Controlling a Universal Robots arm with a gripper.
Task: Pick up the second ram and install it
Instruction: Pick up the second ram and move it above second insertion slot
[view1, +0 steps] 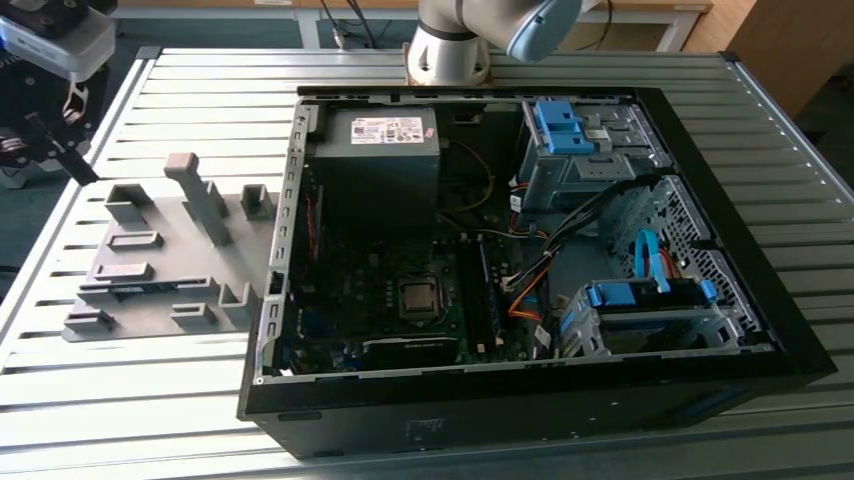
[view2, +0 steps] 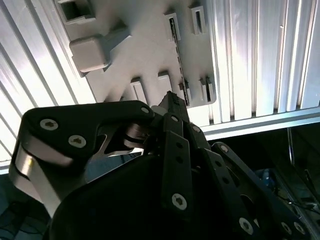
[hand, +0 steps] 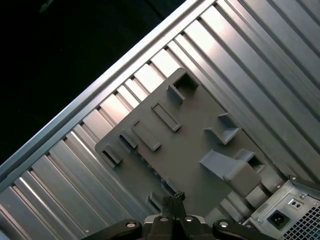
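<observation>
**A:** Where is the second ram (view2: 180, 70)?

**B:** On the grey fixture plate (view1: 174, 255). It stands on edge as a thin dark strip, held between the plate's small raised blocks.

**A:** And the tool (hand: 172, 202)?

**B:** It hangs above the plate, apart from the ram. In both wrist views its fingers are pressed together with nothing between them. In the second wrist view their tip lines up near one end of the ram.

**A:** What else is around the plate?

**B:** The plate lies flat on the slatted metal worktop (view1: 134, 400). An open computer case (view1: 534, 380) sits just beside it, with its motherboard (view1: 400, 290) showing.
</observation>
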